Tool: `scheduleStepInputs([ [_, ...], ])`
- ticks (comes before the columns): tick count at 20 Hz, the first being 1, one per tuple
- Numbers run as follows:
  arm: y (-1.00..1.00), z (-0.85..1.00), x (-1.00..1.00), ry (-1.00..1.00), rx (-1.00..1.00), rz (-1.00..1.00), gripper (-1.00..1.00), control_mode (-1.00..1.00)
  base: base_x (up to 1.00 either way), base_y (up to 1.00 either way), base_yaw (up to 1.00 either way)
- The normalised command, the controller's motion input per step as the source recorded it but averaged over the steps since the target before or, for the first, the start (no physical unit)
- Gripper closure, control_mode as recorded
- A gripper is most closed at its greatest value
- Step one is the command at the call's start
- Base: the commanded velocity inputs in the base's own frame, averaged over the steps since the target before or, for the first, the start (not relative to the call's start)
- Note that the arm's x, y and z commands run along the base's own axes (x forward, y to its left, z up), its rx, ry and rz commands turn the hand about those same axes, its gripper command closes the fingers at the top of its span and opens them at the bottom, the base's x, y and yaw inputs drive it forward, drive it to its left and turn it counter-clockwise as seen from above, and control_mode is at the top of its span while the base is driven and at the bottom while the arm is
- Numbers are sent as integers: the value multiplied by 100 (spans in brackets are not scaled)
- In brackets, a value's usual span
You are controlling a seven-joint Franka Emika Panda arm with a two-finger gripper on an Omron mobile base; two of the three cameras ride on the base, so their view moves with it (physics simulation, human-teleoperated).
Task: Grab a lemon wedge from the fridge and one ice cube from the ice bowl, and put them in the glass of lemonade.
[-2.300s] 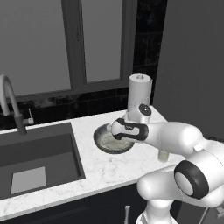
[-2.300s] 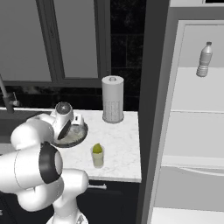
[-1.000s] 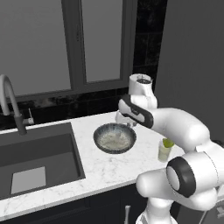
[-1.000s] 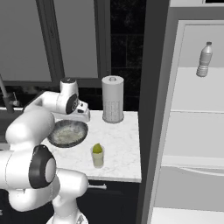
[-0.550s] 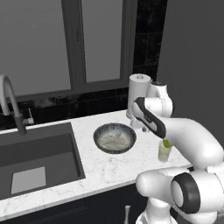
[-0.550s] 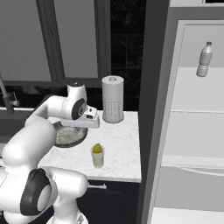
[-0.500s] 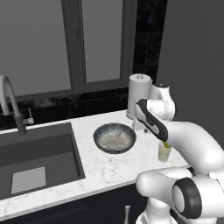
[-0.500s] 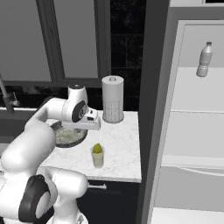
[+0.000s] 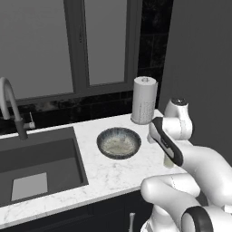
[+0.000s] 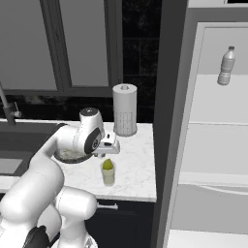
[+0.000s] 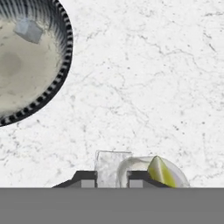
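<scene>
A white paper-towel roll (image 9: 144,100) stands on the marble counter (image 9: 113,170) beside a dark sink (image 9: 38,165).

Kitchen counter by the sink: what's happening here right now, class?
The robot arm is carrying an ice cube, pinched in its hand, above the glass of lemonade on the marble counter. A lemon wedge already sits in the glass. The ice bowl stands beside it on the sink side, with another cube left in it. The fridge stands open on the right, with a bottle on an upper shelf.
</scene>
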Motion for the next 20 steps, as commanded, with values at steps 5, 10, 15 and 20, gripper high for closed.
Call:
scheduleStepInputs([
  [5, -28, 0, -4, 0, 0, 0, 100, -100, 0, 0, 0],
  [10, -20, 0, -12, 0, 0, 0, 100, -100, 0, 0, 0],
  [15, 0, 0, 0, 1, 0, 0, 100, -100, 0, 0, 0],
  [20, 14, 0, 0, 0, 0, 0, 100, -100, 0, 0, 0],
])
